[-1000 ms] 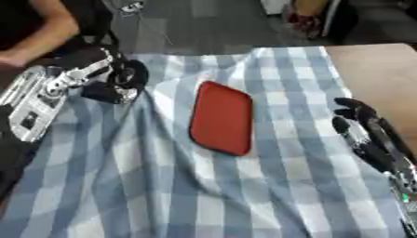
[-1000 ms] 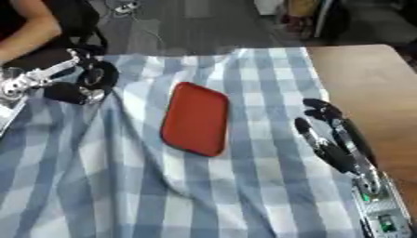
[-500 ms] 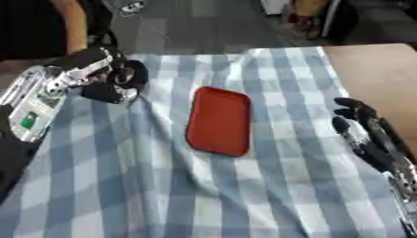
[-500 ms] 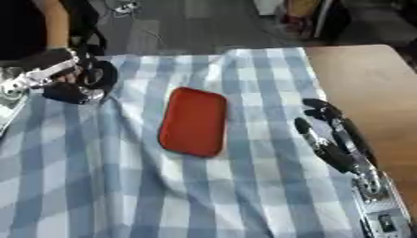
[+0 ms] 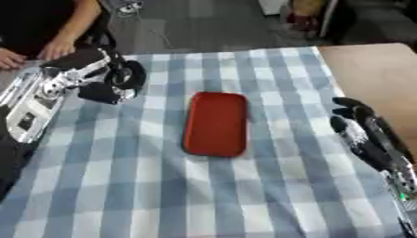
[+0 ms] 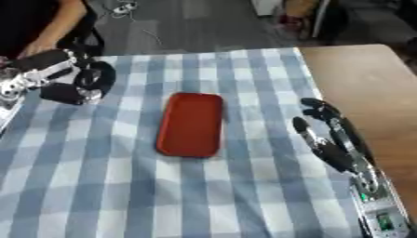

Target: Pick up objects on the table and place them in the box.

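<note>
A flat red oblong thing with rounded corners (image 5: 216, 122) lies in the middle of the blue-and-white checked cloth (image 5: 163, 186). At the far left my left hand (image 5: 77, 74) has its fingers curled round a black ring-shaped object (image 5: 130, 74), with a black lump (image 5: 97, 93) just under it, well above the cloth. My right hand (image 6: 330, 139) hovers open at the right edge of the cloth, fingers straight and pointing away from me, a hand's width right of the red thing. No box shows in either view.
Bare wooden tabletop (image 6: 366, 74) lies right of the cloth. A person's arms (image 5: 57, 44) rest at the far left edge, behind my left hand. My silver left forearm (image 5: 29, 116) runs along the cloth's left side.
The cloth, wrinkled earlier, now lies flatter. My left hand still holds the black object at the far left; the right hand has kept its place.
</note>
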